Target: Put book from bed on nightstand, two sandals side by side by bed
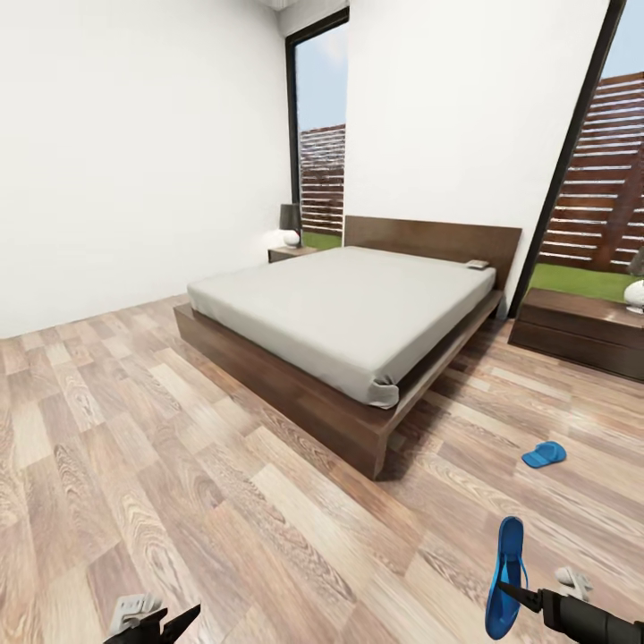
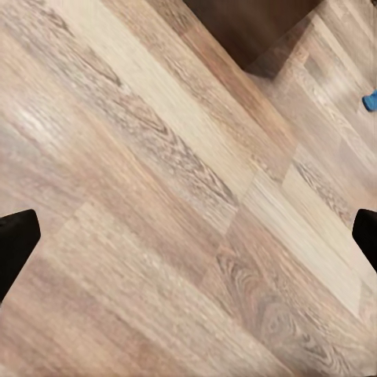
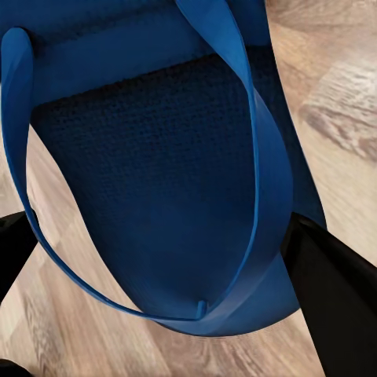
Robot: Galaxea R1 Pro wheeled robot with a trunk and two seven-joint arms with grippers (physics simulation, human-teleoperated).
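Between right gripper [image 1: 519, 592] fingers, seemingly, sandal [image 1: 506, 577]

No lettering, label, brand, number or sign can be read anywhere. The book [image 1: 478, 264], lying on the bed [image 1: 349, 309] at about one o'clock near the headboard, is too small for any cover text to be made out.

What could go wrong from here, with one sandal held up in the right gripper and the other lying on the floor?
The held sandal hangs from the right gripper pinched near one end, so it may swing or slip out. The other sandal lies apart on the floor and could be knocked while driving in. The book sits far back by the headboard, likely a long reach.
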